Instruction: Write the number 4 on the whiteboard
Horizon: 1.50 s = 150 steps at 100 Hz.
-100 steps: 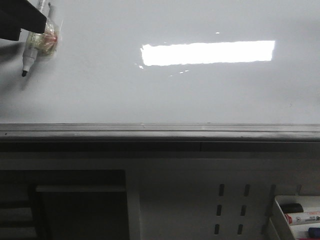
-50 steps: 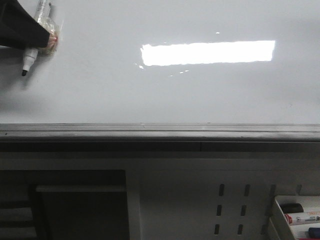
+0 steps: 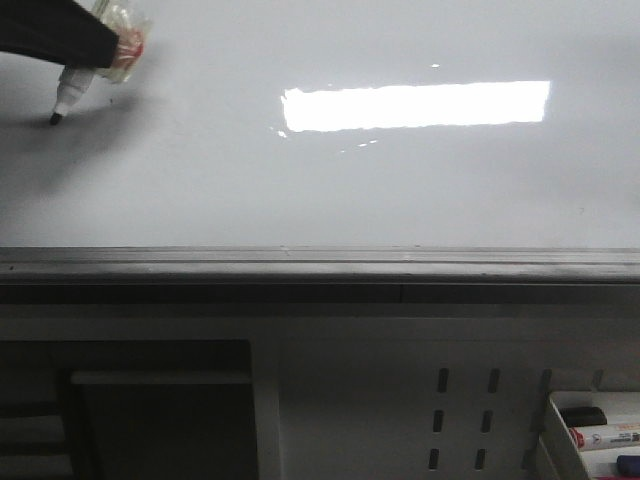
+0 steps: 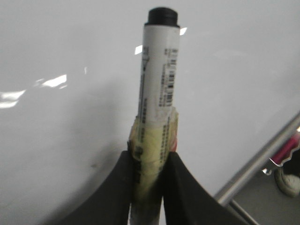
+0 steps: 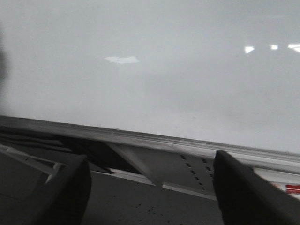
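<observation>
1. The left gripper (image 4: 146, 164) is seen clamped on a white marker (image 4: 157, 93), its dark jaws pressed tight against a band of yellowish tape wrapped round the barrel.
2. In the front view the marker (image 3: 72, 92) is held at the upper left corner of the whiteboard (image 3: 400, 190), slanted, with its black tip at or just off the glossy surface; contact cannot be told.
3. No strokes of the number 4 are visible on the board; only a bright rectangular light reflection (image 3: 415, 106) is seen near its middle.
4. The right gripper (image 5: 150, 187) is shown with its jaws spread wide and nothing between them, hanging before the grey metal ledge (image 5: 140, 138) of the board.
5. A tray of spare markers (image 3: 600, 432) is seen at the lower right, below the ledge.
</observation>
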Tool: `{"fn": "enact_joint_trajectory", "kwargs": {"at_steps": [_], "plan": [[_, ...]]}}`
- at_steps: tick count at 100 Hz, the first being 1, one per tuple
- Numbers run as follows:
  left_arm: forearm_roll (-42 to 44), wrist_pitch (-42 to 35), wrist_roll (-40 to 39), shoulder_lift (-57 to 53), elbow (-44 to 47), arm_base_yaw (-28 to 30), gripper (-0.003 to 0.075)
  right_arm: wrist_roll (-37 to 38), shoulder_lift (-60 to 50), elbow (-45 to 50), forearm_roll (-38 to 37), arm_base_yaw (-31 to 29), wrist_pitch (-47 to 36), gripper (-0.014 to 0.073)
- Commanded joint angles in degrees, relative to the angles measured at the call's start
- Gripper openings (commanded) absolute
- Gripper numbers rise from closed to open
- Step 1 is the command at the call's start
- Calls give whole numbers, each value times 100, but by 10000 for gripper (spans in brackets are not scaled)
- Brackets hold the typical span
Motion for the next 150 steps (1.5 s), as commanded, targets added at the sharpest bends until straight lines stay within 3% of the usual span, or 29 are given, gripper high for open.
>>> {"fn": "enact_joint_trajectory", "kwargs": {"at_steps": [1, 21, 37, 51, 83, 101, 123, 150], "plan": [[359, 153, 59, -365, -211, -621, -21, -685, 192, -323, 965, 0, 136, 489], [1711, -336, -541, -497, -211, -2039, -21, -1822, 973, -689, 2434, 0, 1386, 489], [2116, -743, -780, -475, -211, -2948, -21, -2324, 1711, -1098, 2724, 74, 2558, 489], [2223, -1131, -793, -374, -211, -3456, -21, -2324, 2137, -1429, 2724, 462, 2521, 489], [2213, -1410, -793, -134, -211, -3686, -21, -2237, 2916, -1997, 2363, 1663, 2115, 489], [2233, -1442, -793, -130, -211, -3686, -21, -2237, 3274, -2226, 2363, 1950, 2038, 483], [2233, -1599, -793, -130, -211, -3686, -20, -2237, 3382, -2291, 2210, 1957, 2025, 292], [2233, -1634, -773, -130, -211, -3686, -20, -2452, 3382, -2291, 2185, 1957, 1977, 179]]}}
